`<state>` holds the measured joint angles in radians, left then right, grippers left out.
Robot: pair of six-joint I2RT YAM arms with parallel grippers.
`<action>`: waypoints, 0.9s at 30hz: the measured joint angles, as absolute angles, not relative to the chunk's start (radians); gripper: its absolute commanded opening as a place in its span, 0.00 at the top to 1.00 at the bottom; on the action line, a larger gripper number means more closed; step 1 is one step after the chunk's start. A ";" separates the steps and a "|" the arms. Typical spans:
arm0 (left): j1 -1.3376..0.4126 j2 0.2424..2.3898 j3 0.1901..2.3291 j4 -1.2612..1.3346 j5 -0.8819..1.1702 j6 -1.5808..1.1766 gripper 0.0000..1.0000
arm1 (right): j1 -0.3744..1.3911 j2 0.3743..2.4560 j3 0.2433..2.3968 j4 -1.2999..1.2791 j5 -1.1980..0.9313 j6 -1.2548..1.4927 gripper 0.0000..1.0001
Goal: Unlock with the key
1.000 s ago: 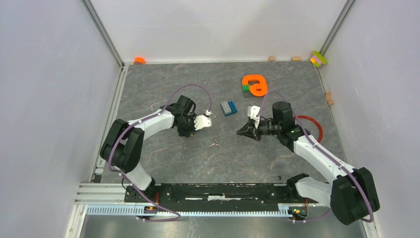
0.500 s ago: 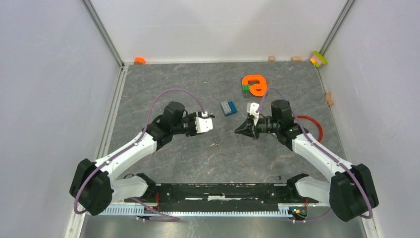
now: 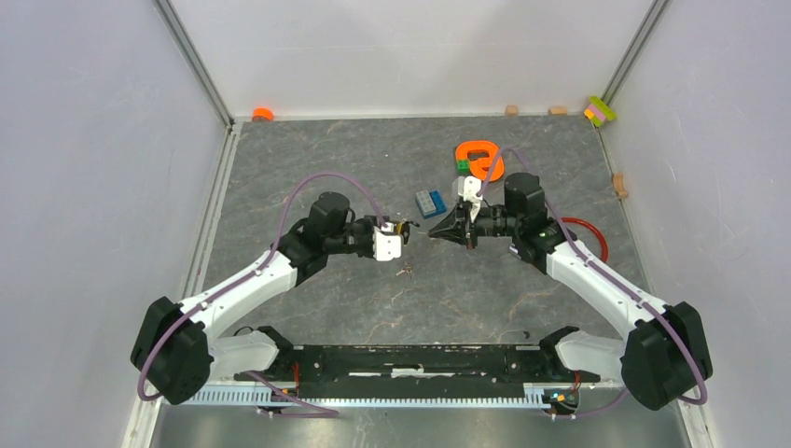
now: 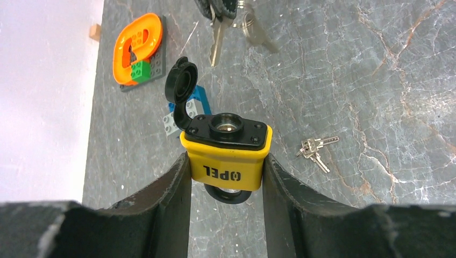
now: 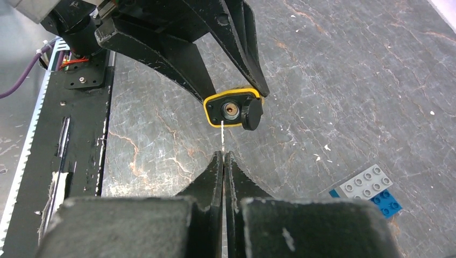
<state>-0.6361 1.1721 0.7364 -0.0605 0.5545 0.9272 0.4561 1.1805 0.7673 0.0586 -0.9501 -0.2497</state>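
One yellow padlock point(image 4: 226, 153) and two key bunches point(image 4: 316, 147).

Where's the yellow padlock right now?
The padlock sits mid-table in the top view, clamped in the left end effector, facing the key pinched by the right end effector; a blue brick lies beyond.

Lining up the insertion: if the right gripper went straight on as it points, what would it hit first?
The face of the yellow padlock, held by the left gripper; the key tip seems aimed beside the keyhole, though depth is unclear.
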 measured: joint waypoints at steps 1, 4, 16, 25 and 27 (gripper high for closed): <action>-0.636 1.171 0.730 -0.049 0.563 0.934 0.98 | 0.459 1.180 0.767 0.058 -0.947 -0.250 1.00; -0.636 1.161 0.696 -0.017 0.591 0.954 0.98 | 0.471 1.180 0.767 0.036 -0.941 -0.263 1.00; -0.636 1.135 0.484 0.189 0.696 1.021 0.98 | 0.476 1.152 0.755 -0.079 -0.967 -0.377 1.00; -0.636 1.135 0.482 0.237 0.713 1.039 0.98 | 0.483 1.145 0.741 -0.121 -0.968 -0.426 1.00; -0.636 1.135 0.482 0.237 0.712 1.039 0.98 | 0.487 1.145 0.739 -0.126 -0.968 -0.428 1.00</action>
